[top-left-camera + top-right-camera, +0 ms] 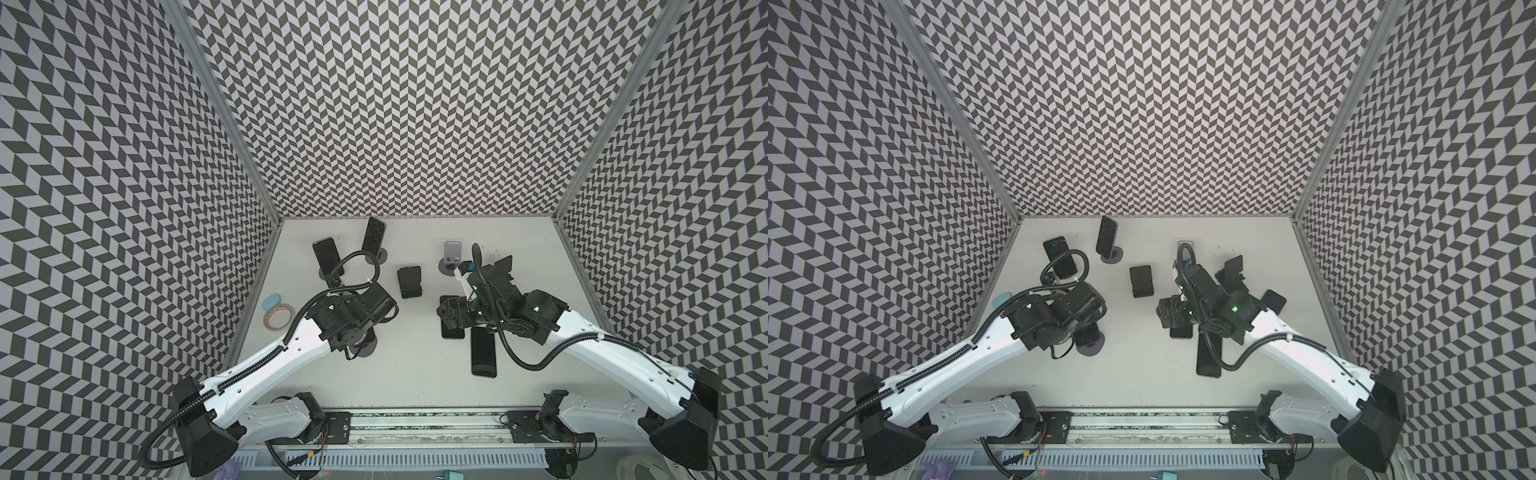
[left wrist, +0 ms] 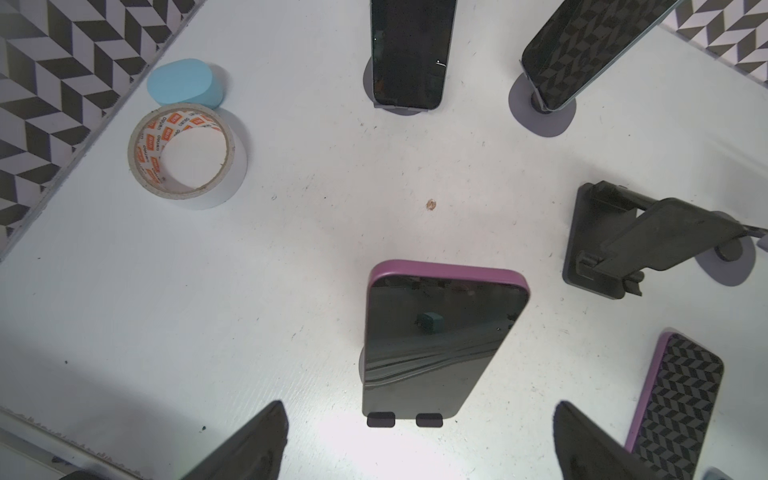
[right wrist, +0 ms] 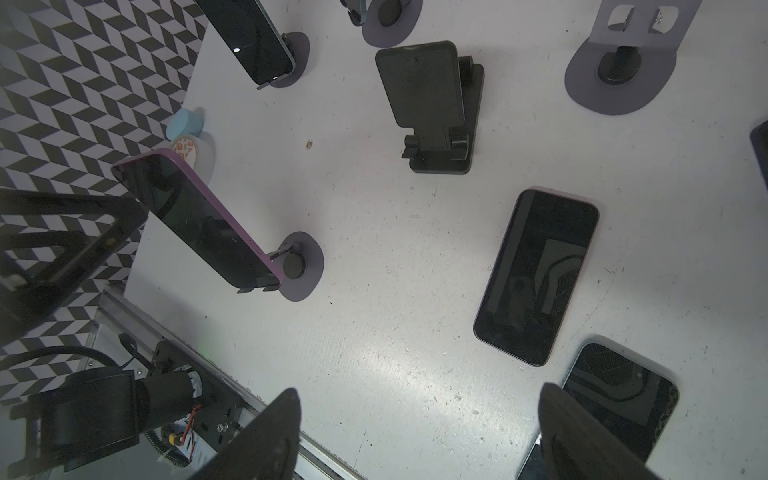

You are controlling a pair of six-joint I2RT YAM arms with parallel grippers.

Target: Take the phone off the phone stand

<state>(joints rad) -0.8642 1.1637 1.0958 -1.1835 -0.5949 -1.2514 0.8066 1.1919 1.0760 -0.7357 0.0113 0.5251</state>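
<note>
Brightly, evenly lit from overhead. Soft, pale shadows only on the white table (image 1: 415,374); faint sheen there in wrist views. Chevron walls (image 1: 415,104) mirrored in a dark phone screen (image 2: 677,399). Blurred up close: fingers (image 2: 253,449) of left gripper (image 2: 420,405) and right gripper (image 3: 419,392). In both top views, pattern stretched toward 9 and 3 o'clock.

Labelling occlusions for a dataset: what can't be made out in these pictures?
Purple phone: in both top views, mostly hidden under the left arm; its stand's base shows.
Flat phone: in both top views, half covered by the right hand.
Grey stand: in a top view, mostly behind the right arm.
</note>
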